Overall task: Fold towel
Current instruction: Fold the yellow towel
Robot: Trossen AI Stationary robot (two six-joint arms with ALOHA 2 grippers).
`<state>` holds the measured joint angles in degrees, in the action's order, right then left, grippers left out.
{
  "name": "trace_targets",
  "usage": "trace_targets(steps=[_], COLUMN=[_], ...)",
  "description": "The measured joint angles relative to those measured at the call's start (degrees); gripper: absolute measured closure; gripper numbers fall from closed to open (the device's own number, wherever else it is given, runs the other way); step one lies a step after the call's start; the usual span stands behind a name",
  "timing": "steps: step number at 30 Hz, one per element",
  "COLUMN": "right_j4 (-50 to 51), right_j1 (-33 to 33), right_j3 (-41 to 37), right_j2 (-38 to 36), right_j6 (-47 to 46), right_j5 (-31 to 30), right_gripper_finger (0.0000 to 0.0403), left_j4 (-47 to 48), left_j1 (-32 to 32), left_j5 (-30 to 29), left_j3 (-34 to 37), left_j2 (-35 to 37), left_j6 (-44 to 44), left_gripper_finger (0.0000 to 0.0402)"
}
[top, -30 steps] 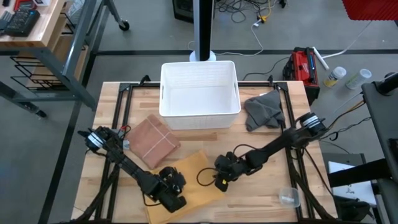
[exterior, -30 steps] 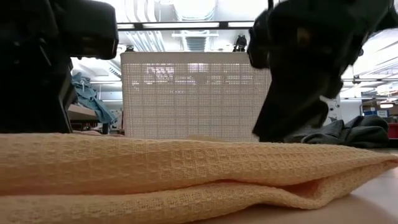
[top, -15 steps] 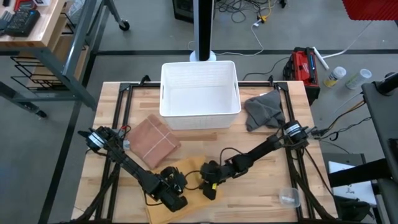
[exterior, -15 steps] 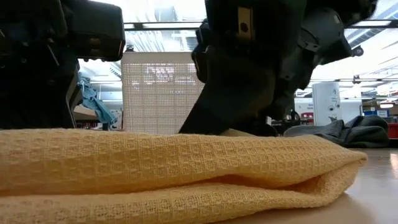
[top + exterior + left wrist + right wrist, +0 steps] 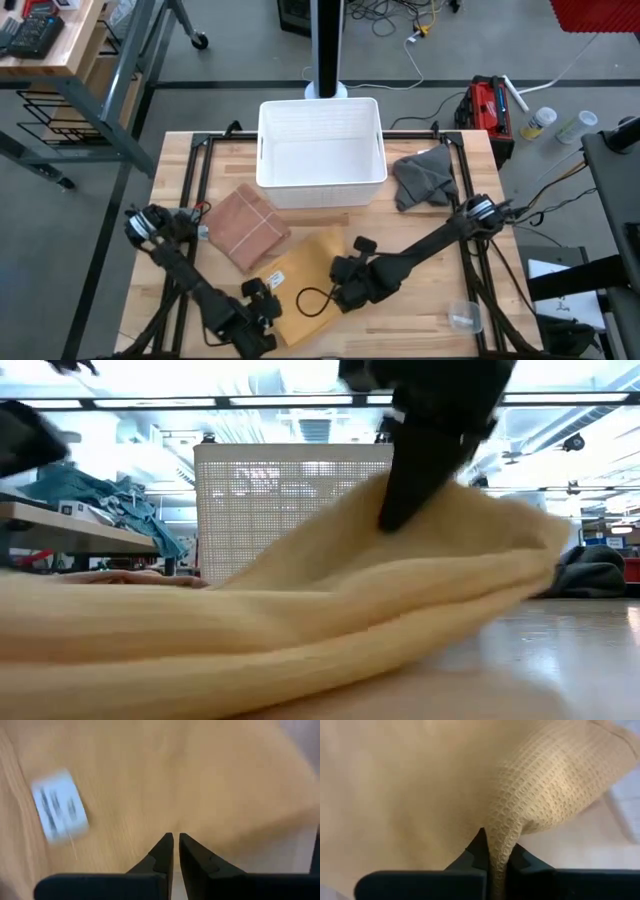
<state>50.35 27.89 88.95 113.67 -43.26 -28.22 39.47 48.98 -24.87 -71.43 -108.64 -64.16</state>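
Observation:
A yellow waffle-weave towel (image 5: 300, 275) lies near the table's front, left of centre. Its left part rests flat on the wood, and a white label (image 5: 59, 805) shows on it. In the low view its right part (image 5: 470, 550) rises off the table. My right gripper (image 5: 347, 290) is shut on that raised part at the towel's right side. My left gripper (image 5: 175, 842) is shut with nothing between its fingers. It hovers over the towel's near left part (image 5: 262, 318). My right gripper pinches a bunched fold of the towel (image 5: 502, 845) between its two fingers, at the towel's right side. The fingers come down at it from above, slanting from the table's right. That part is lifted and the rest trails down to the table. My left gripper is shut over the towel; I cannot tell whether it touches the cloth.
A white basket (image 5: 320, 145) stands at the far middle. A folded red-brown cloth (image 5: 247, 225) lies left of centre, and a crumpled grey cloth (image 5: 425, 175) lies right of the basket. A clear cup (image 5: 465, 318) sits near the front right. Bare wood lies between towel and cup.
My right gripper first went toward the table's left over the towel. It then came back up and to the right, lifting the towel's right part off the table. My left gripper has drawn back toward the near left edge. The towel's left part has stayed down.

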Motion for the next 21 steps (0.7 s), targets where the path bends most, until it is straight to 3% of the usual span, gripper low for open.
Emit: trace_targets(steps=[3, 8, 21], right_j4=[4.4, 2.6, -19.2], right_j1=[0.4, 0.2, 0.2], right_j3=[3.2, 5.6, 7.4], right_j2=[-0.2, -0.2, 5.0], right_j6=[-0.9, 0.2, 7.0], right_j5=[-2.2, -2.3, 5.5], right_gripper_finger=[0.0399, 0.0401, 0.0402], left_j4=[-2.1, -7.9, -9.0], left_j1=[1.1, 1.0, 0.4], left_j5=[-1.7, -3.4, -3.1], left_j3=[2.5, 6.8, 6.7], left_j2=[0.0, 0.0, 0.6], left_j6=[-5.4, -7.9, -6.9], left_gripper_finger=[0.0382, 0.0382, 0.0386])
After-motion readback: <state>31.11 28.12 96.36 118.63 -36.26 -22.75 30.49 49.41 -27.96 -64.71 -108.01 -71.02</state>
